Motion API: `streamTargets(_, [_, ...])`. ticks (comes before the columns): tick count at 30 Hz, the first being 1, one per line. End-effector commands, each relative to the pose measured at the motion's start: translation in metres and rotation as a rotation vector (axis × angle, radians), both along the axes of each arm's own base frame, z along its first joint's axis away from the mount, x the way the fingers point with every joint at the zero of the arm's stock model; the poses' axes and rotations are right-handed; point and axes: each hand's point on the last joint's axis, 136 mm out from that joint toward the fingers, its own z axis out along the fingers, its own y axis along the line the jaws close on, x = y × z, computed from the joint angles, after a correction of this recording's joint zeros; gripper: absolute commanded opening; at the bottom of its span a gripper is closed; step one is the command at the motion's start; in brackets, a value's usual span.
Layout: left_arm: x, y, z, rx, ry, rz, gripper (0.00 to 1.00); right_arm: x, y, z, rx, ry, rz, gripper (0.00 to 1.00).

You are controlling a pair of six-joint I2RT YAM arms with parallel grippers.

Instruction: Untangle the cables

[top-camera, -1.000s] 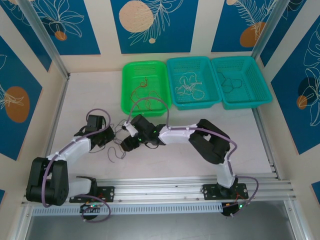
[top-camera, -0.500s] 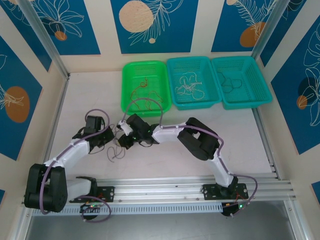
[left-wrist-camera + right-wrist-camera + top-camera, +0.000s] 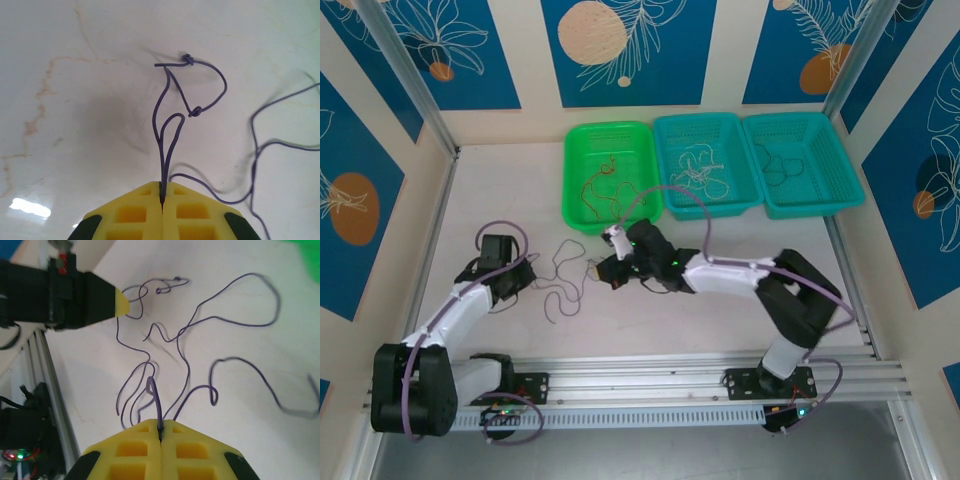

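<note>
**Loose cables in front, three baskets behind**

The cables (image 3: 560, 287) lie loose on the surface (image 3: 500, 190), between the left pincer (image 3: 523, 278) on the left and the right pincer (image 3: 599, 270) near the middle. Behind them, along the far edge, the left basket (image 3: 570, 170), middle basket (image 3: 705, 120) and right basket (image 3: 855, 175) stand side by side. More cables lie in each.

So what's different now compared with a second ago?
The right gripper closed on the purple cable and pulled away to the right, spreading the cable out over the table. The left gripper drew slightly left, shut on the same cable throughout. The three baskets stayed put.
</note>
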Motion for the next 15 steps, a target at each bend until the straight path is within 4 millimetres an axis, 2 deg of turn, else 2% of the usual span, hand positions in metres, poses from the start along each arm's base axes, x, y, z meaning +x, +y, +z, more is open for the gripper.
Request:
streamTargets(1, [-0.011, 0.021, -0.003, 0.068, 0.040, 0.040, 0.00, 0.008, -0.041, 0.007, 0.014, 0.018, -0.139, 0.00])
streamTargets(7, [-0.013, 0.040, 0.003, 0.115, 0.036, 0.115, 0.00, 0.024, -0.128, 0.044, 0.095, -0.011, -0.384, 0.00])
streamTargets(10, [-0.012, 0.042, 0.004, 0.111, 0.022, 0.124, 0.00, 0.033, -0.173, 0.063, 0.157, -0.013, -0.515, 0.00])
streamTargets(12, [-0.010, 0.036, 0.005, 0.087, 0.004, 0.106, 0.00, 0.033, -0.188, 0.073, 0.190, -0.019, -0.541, 0.00])
streamTargets(15, [0.004, 0.007, 0.014, -0.044, -0.089, -0.010, 0.03, 0.026, -0.184, 0.083, 0.203, -0.013, -0.484, 0.00])
